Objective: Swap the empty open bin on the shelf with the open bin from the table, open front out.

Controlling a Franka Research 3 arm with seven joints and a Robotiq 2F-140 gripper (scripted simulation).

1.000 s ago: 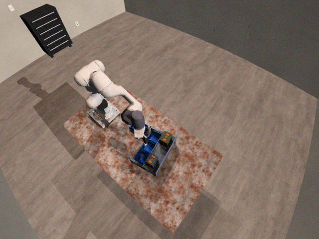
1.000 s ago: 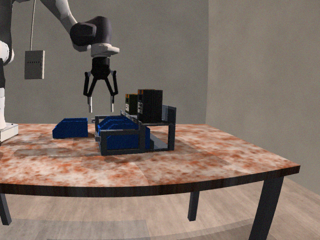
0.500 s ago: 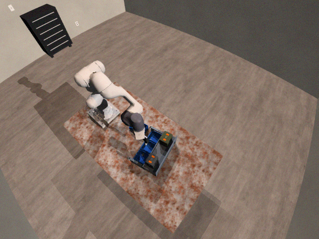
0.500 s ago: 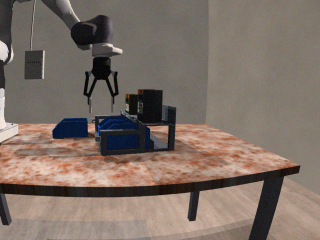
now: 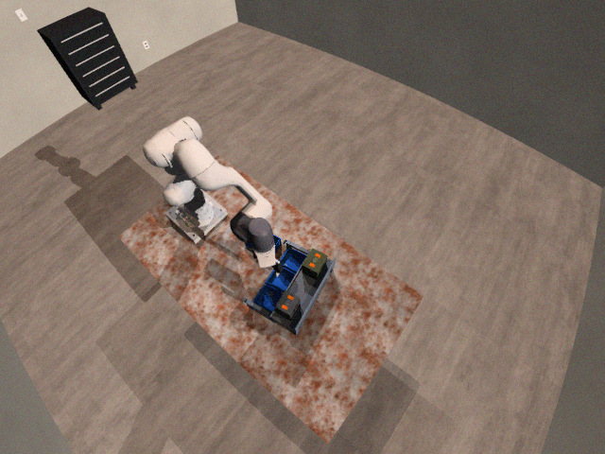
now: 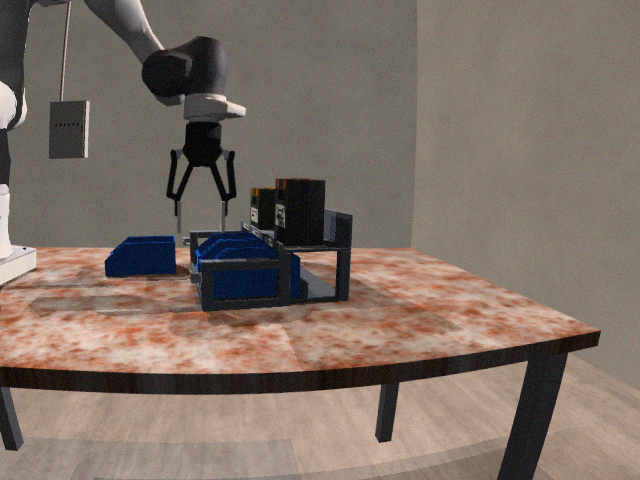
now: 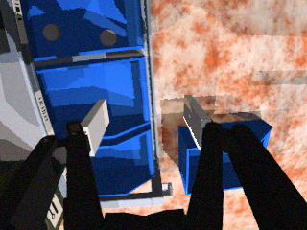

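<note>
A dark grey shelf holds three blue open bins in a row behind its front lip. In the wrist view the far bin has two small parts in it, the middle bin looks empty, and the near bin is partly hidden by my finger. Another blue bin stands on the table in front of the shelf; it shows in the wrist view, mostly hidden behind my other finger. My gripper is open and empty, pointing down above the shelf's front edge. In the wrist view one finger is over the middle bin and the other is outside the lip.
Two dark boxes with orange marks stand on the shelf's upper board, over the bins' rear ends. The robot's base is at the table's far-left end. A grey box hangs behind the arm.
</note>
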